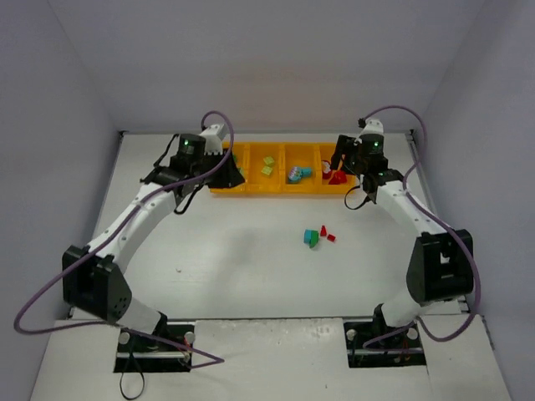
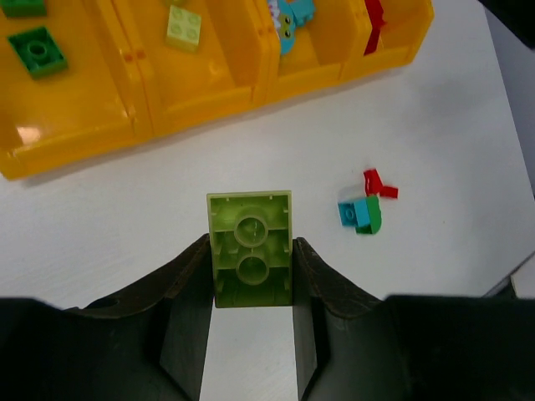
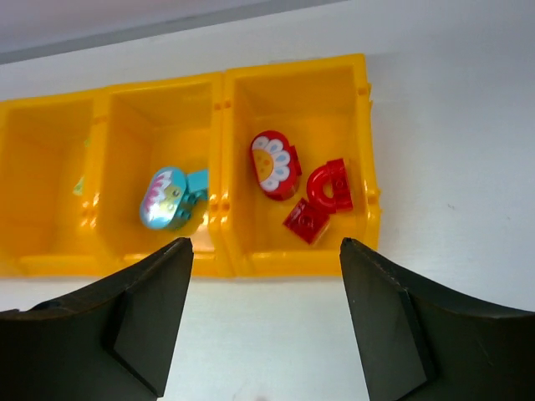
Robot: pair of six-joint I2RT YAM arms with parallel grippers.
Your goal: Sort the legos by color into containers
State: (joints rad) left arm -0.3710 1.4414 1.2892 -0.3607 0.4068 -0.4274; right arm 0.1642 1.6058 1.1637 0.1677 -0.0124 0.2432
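The left gripper (image 2: 251,271) is clamped narrow on a lime brick (image 2: 250,238), pinching its long sides with the hollow underside towards the wrist camera. It is above the table (image 2: 435,125), just short of the tray (image 2: 192,113). The step in hand looks like delivering the brick to the lime compartment, second from the left, where another lime piece (image 2: 184,27) lies at about 11 o'clock from the held brick in the wrist view. To do it well, I would carry the brick over the near wall with room to spare and centre it between the two dividers (the dark green brick (image 2: 37,52) next door, at 10 o'clock, marks the lane to avoid). Then lower it and only then let go, so it does not bounce out. The right gripper (image 3: 263,251) stands wide and empty at the red compartment, with red pieces (image 3: 309,196) at its 12 o'clock. The loose pile (image 1: 316,236) lies on the table at 3 o'clock from the held brick.
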